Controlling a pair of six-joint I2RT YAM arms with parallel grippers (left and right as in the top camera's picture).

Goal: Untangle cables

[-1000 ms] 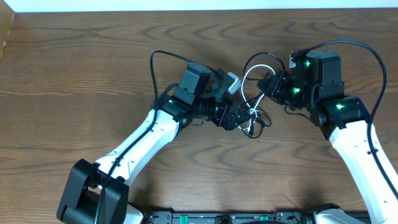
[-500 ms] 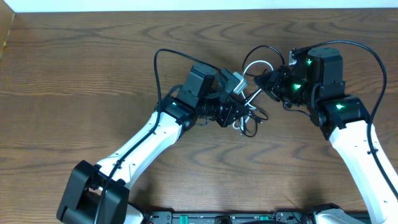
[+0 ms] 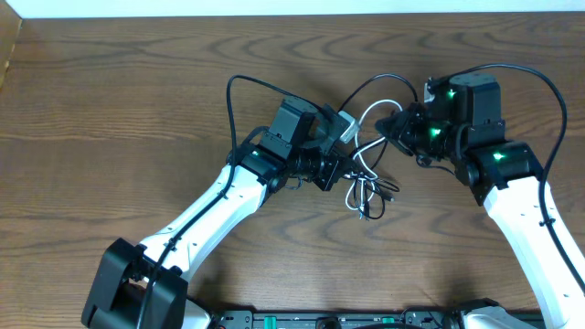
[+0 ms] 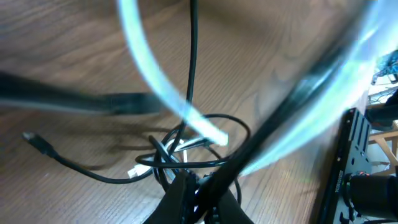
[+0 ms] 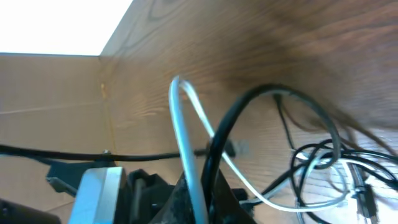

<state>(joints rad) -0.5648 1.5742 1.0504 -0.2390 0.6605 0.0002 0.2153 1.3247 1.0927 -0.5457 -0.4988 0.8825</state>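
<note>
Tabletop [image 3: 110,110]: brown wood with a wavy grain, under everything.

Two arms, white shells with black joints. The left arm [image 3: 219,196] is reaching in from the lower left; the right arm [image 3: 526,210] is reaching in from the lower right.

Two pincers. The left pincer [image 3: 347,172] is taken as the landmark. Its wrist view is heavily blurred, but the dark fingers are closing to a narrow point [image 4: 200,196], and one white and one black strand are running out from between them, so it is gripping the cables. The right pincer [image 3: 391,128] is sitting up and to the right of the left pincer, near it but apart. It is pinched shut [image 5: 199,196] on a white and a black strand that are rising from its tips.

Cables [image 3: 366,194]: thin, round and limp. A loose knot of loops is hanging above the wood just below and right of the left pincer. Raised strands are arching from the left pincer across to the right one.

- White cord [image 5: 180,124]: one, glossy.
- Black cords [image 5: 249,99]: at least two; I cannot tell the exact count inside the knot.
- Plug ends showing: one black plug [image 4: 37,140] and one white plug [image 4: 134,174], both hanging in the air beside the knot.
</note>
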